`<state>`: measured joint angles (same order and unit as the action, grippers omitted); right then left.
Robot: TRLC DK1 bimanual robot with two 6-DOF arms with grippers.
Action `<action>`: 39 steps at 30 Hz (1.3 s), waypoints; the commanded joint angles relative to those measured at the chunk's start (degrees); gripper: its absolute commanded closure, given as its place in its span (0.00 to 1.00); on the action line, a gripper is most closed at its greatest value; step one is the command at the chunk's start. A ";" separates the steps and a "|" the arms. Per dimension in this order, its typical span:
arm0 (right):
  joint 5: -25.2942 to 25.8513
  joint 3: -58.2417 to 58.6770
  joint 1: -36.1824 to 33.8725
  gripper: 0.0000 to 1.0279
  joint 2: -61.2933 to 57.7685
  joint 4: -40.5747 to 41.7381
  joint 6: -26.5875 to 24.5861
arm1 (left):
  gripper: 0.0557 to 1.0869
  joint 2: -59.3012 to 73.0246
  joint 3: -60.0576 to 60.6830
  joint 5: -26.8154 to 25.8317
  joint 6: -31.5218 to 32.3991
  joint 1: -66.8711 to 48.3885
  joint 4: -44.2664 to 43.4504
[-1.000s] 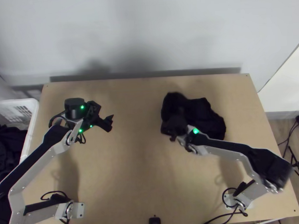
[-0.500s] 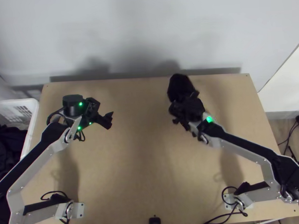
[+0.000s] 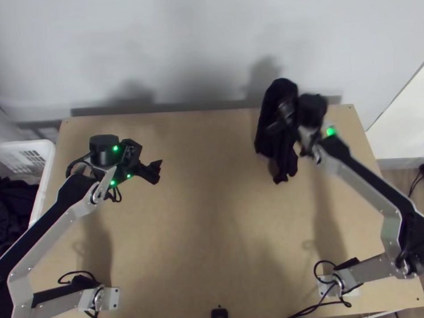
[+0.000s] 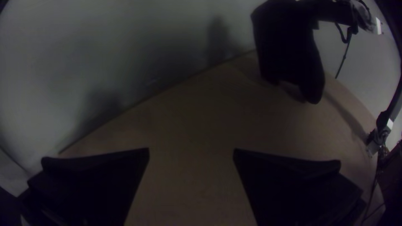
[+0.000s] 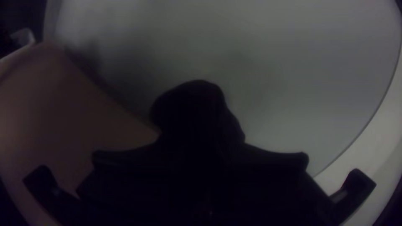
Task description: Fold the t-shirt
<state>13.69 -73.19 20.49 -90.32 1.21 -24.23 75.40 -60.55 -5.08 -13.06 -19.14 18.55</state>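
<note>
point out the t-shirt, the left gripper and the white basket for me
t-shirt (image 4: 289,56): left wrist view, middle of the hanging dark cloth
left gripper (image 4: 191,150): left wrist view, midway between its open fingertips
white basket (image 3: 18,146): top view, on its far rim

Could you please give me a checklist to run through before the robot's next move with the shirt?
1. Right pincer closed on the shirt: ok.
2. Left pincer open, holding nothing: ok.
3. Left pincer well apart from the shirt: ok.
4. Shirt spread flat on the table: not ok, it hangs bunched.
5. Which part of the shirt is gripped: cannot tell.
</note>
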 commanded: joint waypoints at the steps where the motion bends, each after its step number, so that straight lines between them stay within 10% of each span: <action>1: -6.66 -11.63 -7.48 0.97 -3.02 -7.54 9.55 | 0.05 -0.34 0.00 0.07 0.58 0.06 0.53; 20: -5.96 -26.57 -1.15 0.97 -12.07 -9.04 15.53 | 0.05 -1.66 0.79 0.07 0.49 0.15 1.32; 39: -21.43 1.56 -28.23 0.97 -9.78 -0.42 16.93 | 0.05 0.63 1.32 0.16 0.67 -0.90 0.26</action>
<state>-2.17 -80.86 1.02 -100.95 -2.79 -6.24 75.07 -58.92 -5.06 -12.45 -19.51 18.98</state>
